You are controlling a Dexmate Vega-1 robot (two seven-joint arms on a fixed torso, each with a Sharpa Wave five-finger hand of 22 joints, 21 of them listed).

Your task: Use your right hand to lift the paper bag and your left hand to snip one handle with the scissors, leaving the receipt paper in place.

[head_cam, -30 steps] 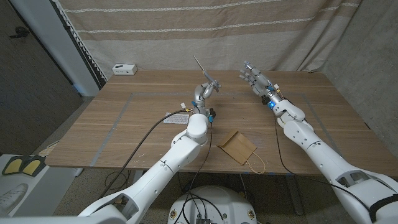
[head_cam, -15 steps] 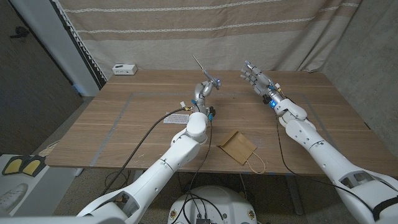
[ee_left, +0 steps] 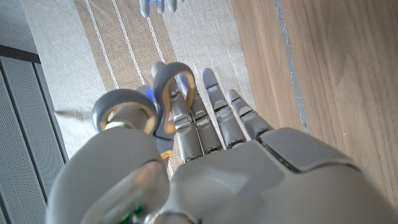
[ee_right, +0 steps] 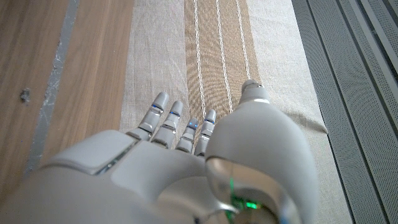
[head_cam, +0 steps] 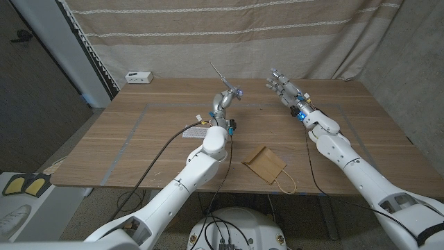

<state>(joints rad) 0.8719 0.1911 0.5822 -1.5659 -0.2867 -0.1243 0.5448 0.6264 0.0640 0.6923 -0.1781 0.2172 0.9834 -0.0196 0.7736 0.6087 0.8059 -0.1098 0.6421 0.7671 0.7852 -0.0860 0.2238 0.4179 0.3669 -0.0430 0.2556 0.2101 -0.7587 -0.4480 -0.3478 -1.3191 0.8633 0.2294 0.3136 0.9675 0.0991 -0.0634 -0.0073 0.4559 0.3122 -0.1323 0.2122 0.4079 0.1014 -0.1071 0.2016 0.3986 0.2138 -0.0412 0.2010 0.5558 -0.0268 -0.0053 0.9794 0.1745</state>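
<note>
Bench: pale wood with straight grain, matte, crossed by faint grey tape lines; a beige woven curtain with thin white stripes hangs behind it.
Paper bag: flat brown kraft bag, roughly square, lying at the near edge of the bench between the two arms, untouched; one thin looped handle pokes out past the edge.
Scissors: grey loop handles with tan inner lining, narrow metal blades pointing up and away; raised in the air over the far middle of the bench.
Left hand: smooth grey-white shell, fingers threaded through the scissor loops and gripping them, held high above the bench.
Right hand: glossy pale casing, fingers apart and stretched out, holding nothing, lifted over the far right part of the bench, well apart from the bag.
Receipt paper: small white slip lying on the bench just beside the left forearm, partly hidden by it.
Other things: a small white box at the far left corner; black cables trailing across the wood under the left arm.
</note>
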